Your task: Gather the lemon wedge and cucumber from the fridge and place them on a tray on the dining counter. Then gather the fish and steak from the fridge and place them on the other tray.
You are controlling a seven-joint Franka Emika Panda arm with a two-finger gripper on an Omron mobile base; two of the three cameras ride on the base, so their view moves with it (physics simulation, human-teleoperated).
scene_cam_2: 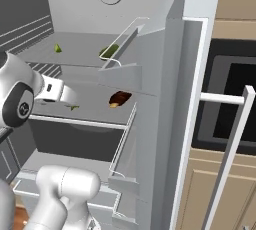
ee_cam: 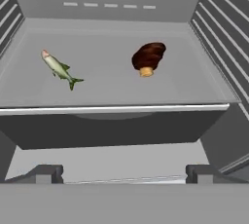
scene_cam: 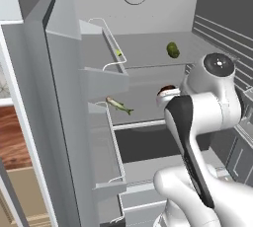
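The fridge [scene_cam: 49, 97] stands open in front of me. On its upper shelf lie the dark green cucumber [scene_cam: 173, 50] [scene_cam_2: 109, 51] and the tiny yellow lemon wedge [scene_cam: 118, 52] [scene_cam_2: 58, 48]. The middle shelf holds the slim silvery fish [ee_cam: 59, 67] [scene_cam: 118, 105] on the left and the reddish-brown steak [ee_cam: 148, 56] [scene_cam_2: 119, 98] on the right. In the left base view my arm partly covers the steak [scene_cam: 167, 90]. My gripper [ee_cam: 125, 173] hovers open just in front of the middle shelf's edge, level with it. Nothing sits between its fingers, and it touches neither fish nor steak.
Wire-railed door bins jut from the left door [scene_cam: 106, 73] and the right door [scene_cam_2: 125, 64], narrowing the opening. A dark drawer [ee_cam: 112, 130] sits under the middle shelf. A built-in oven [scene_cam_2: 235, 99] stands to the fridge's right.
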